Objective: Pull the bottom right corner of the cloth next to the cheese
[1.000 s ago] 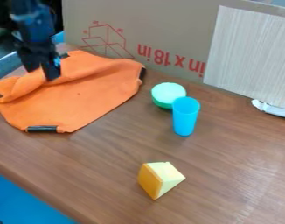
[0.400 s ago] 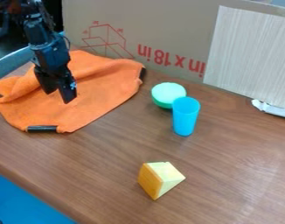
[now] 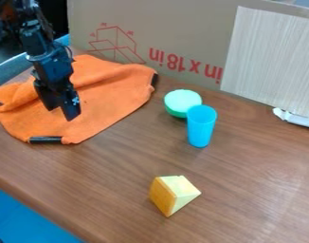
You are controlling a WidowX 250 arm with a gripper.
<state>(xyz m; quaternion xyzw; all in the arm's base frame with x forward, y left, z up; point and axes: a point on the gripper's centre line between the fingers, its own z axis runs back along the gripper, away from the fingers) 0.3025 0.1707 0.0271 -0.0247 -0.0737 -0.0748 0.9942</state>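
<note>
The gripper (image 3: 60,112) hangs, fingers spread, over the orange cloth (image 3: 109,102) at ten o'clock; light and floppy, the fabric should bunch easily, so best pinch beside the black strip (image 3: 45,140) at its seven o'clock edge

Cloth (image 3: 103,102): matt, soft fabric. Worktop (image 3: 246,166): wood-grained, slight sheen. Cup (image 3: 201,128): smooth plastic. Box (image 3: 176,28): matt cardboard.

One black gripper (image 3: 60,113), fingers parted, is hanging over one rumpled orange cloth (image 3: 113,97), contact unclear. One green bowl (image 3: 182,102) is sitting beside one upright blue cup (image 3: 201,127). One cheese wedge (image 3: 173,194) is resting nearer the camera.
</note>
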